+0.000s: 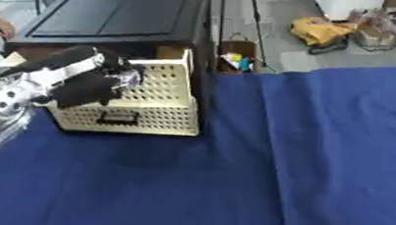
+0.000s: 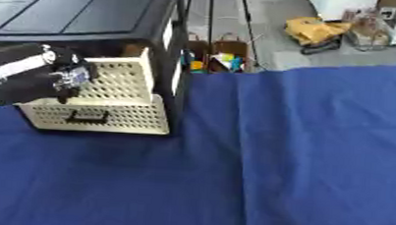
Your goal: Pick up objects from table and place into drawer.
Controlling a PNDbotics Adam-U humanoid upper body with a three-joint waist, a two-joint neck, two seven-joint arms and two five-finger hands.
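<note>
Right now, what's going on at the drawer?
The robot's left hand is at the front of the pulled-out cream perforated plastic drawer of the black cabinet, with no object seen in it. It looks to be pushing the drawer shut. The blue tablecloth shows nothing to pick. The right hand isn't visible.

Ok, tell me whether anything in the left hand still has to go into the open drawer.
Nothing visible does. The left hand is empty and against the front of the open cream drawer, pushing it in.
</note>
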